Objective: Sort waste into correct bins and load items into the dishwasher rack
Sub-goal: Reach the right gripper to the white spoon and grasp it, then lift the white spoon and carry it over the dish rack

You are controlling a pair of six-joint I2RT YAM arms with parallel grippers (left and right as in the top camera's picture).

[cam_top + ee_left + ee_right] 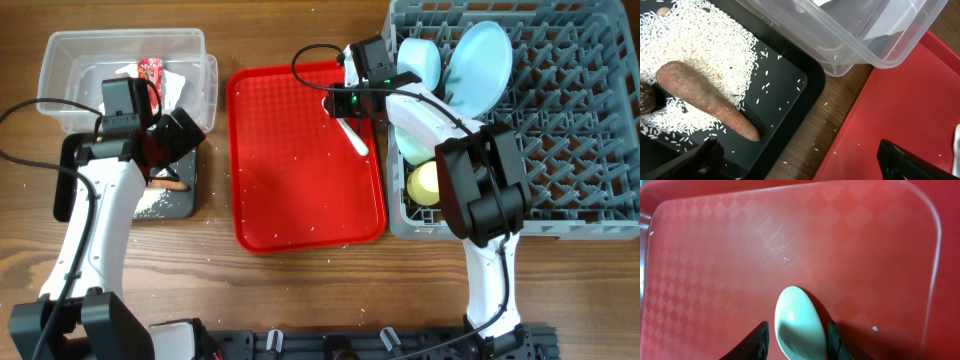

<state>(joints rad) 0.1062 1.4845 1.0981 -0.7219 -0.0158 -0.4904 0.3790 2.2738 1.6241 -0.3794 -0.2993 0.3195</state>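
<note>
Overhead, the grey rack [570, 120] fills the right side, with the blue plate [482, 62], a blue bowl [420, 55] and the yellow cup [426, 183] inside. The red tray [300, 190] lies just beside it. Further left are the clear tub [70, 55], holding the wrapper [150, 70], and the black tray [785, 95], carrying rice [690, 45] and the carrot piece [705, 97]. The left claw [804, 162] gapes wide and empty by that tray's edge. The right claw [798, 335] stands parted astride the white spoon [797, 322], which lies on the red tray.
</note>
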